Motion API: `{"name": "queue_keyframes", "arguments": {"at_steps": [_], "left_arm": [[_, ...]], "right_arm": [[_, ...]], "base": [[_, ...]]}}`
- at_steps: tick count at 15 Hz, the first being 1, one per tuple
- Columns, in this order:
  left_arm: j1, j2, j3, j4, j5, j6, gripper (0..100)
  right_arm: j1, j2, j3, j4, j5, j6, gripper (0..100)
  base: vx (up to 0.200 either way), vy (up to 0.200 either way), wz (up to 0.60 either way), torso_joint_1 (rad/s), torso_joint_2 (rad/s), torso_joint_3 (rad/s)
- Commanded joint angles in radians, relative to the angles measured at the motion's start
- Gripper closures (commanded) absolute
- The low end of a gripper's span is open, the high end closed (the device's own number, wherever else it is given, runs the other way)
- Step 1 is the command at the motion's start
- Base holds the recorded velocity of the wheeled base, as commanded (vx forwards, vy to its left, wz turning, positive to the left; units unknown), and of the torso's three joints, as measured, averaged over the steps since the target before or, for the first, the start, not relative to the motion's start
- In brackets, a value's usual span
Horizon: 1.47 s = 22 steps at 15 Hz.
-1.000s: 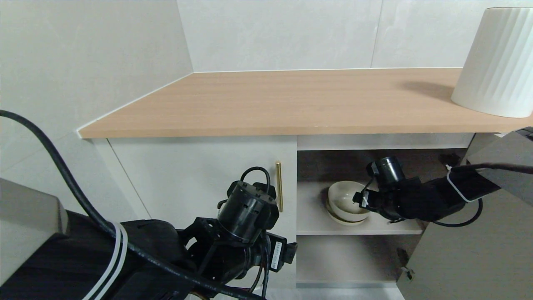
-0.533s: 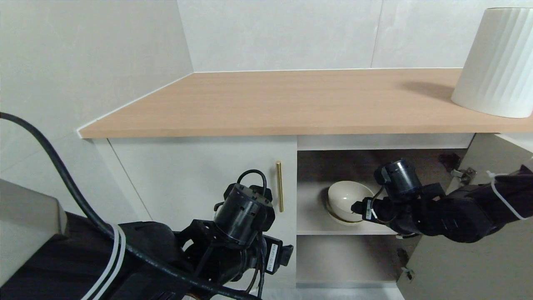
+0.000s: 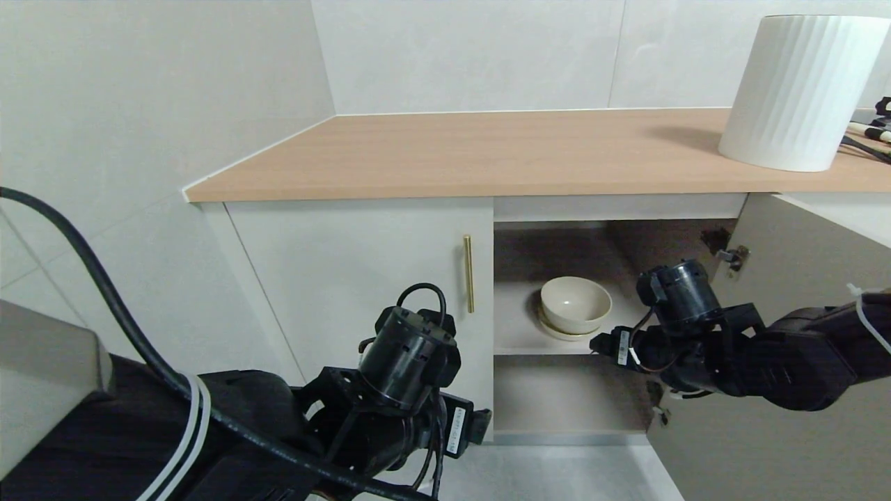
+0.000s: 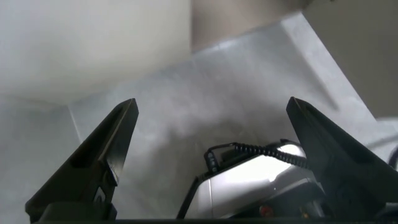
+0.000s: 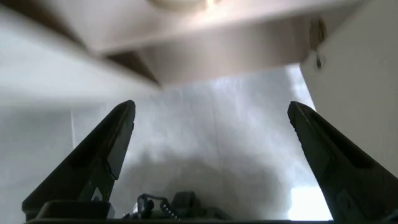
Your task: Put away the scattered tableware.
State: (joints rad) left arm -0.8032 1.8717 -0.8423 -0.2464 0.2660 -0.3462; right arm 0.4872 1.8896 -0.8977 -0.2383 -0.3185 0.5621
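Note:
A cream bowl [image 3: 576,303] sits upright on a pale plate [image 3: 555,331] on the upper shelf [image 3: 518,334] of the open cabinet. My right arm's wrist [image 3: 681,327] hangs in front of the cabinet, below and to the right of the bowl and apart from it. My right gripper [image 5: 211,155] is open with nothing between its fingers and faces the floor in front of the shelf. My left gripper [image 4: 211,155] is also open and holds nothing; it faces the pale floor, low in front of the shut left door.
The right cabinet door [image 3: 786,292] stands open beside my right arm. The left door is shut and has a brass handle [image 3: 468,273]. On the wooden countertop [image 3: 487,149] stands a white ribbed cylinder [image 3: 793,90]. The lower shelf [image 3: 564,400] is bare.
My right arm has drawn back out of the cabinet, leaving the bowl on its plate. The head camera has pulled back, shifting the whole picture.

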Motion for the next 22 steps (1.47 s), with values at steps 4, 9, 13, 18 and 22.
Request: {"name": "queue_keyframes", "arguments": {"at_steps": [4, 9, 13, 18, 22], "left_arm": [[0.001, 0.001, 0.0, -0.001, 0.002, -0.001, 0], [0.001, 0.003, 0.0, -0.001, 0.002, -0.001, 0], [0.001, 0.003, -0.001, -0.001, 0.007, -0.001, 0], [0.006, 0.0, -0.003, -0.001, 0.022, -0.001, 0], [0.006, 0.003, -0.006, -0.002, 0.033, -0.001, 0]], "right_arm": [[0.011, -0.003, 0.009, -0.001, -0.001, -0.001, 0], [0.027, -0.003, 0.011, -0.001, -0.001, 0.001, 0], [0.054, -0.047, 0.077, -0.001, 0.001, -0.056, 0], [0.074, -0.267, 0.212, 0.174, 0.098, -0.105, 0], [0.073, -0.377, 0.367, 0.189, 0.102, -0.087, 0]], "base": [[-0.2, 0.0, 0.0, 0.002, 0.0, 0.001], [-0.2, 0.0, 0.0, 0.0, 0.0, 0.003], [-0.15, 0.0, 0.0, 0.001, 0.0, 0.002], [0.0, 0.0, 0.0, 0.0, 0.0, 0.0], [0.0, 0.0, 0.0, 0.0, 0.0, 0.0]]}}
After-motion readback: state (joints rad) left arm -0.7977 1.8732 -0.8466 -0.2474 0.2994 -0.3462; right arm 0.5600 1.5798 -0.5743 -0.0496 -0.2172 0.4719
